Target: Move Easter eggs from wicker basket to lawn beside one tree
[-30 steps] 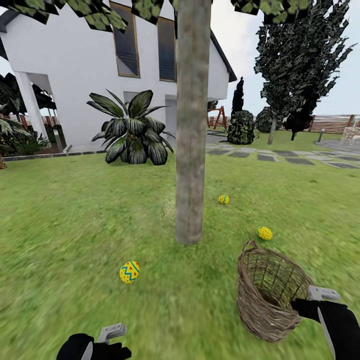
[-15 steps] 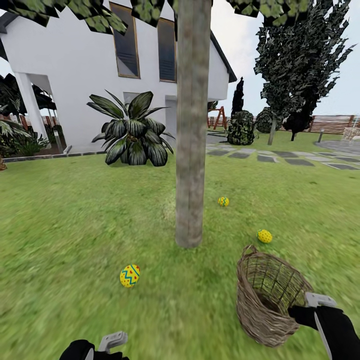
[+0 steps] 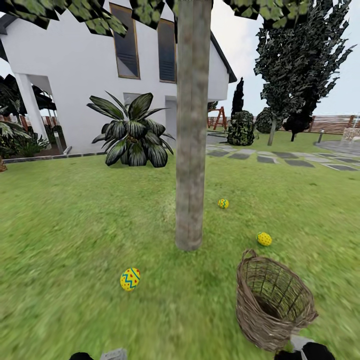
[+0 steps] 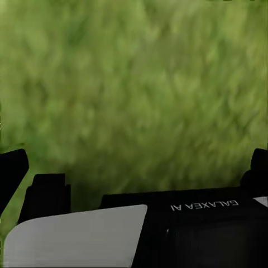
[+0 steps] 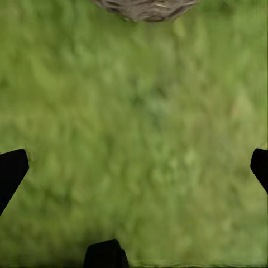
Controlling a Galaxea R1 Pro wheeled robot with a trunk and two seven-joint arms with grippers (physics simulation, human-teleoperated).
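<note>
Three yellow Easter eggs lie on the lawn [image 3: 75, 225] around the tree's trunk [image 3: 190, 150]: one with blue zigzags [image 3: 130, 278] at its near left, one [image 3: 223, 203] just right of it, and one [image 3: 264, 239] at the near right. The wicker basket [image 3: 272, 300] rests tilted on the grass, mouth up, with no egg visible inside. In the right wrist view the basket's weave [image 5: 145, 6] shows at the frame's edge. My right gripper [image 5: 134, 167] is open over bare grass beside the basket. My left gripper [image 4: 134, 167] is open over grass as well.
A broad-leaved bush [image 3: 131, 131] and the white house [image 3: 75, 65] stand behind the tree. A grey stepping-stone path [image 3: 280, 157] runs at the right, with dark cypresses [image 3: 295, 70] and a wooden fence [image 3: 335, 122] beyond. Grass stretches wide to the left.
Both arms have sunk toward the picture's bottom edge. My right gripper has come away from the basket's rim. The view has shifted slightly, so the eggs and basket sit lower.
</note>
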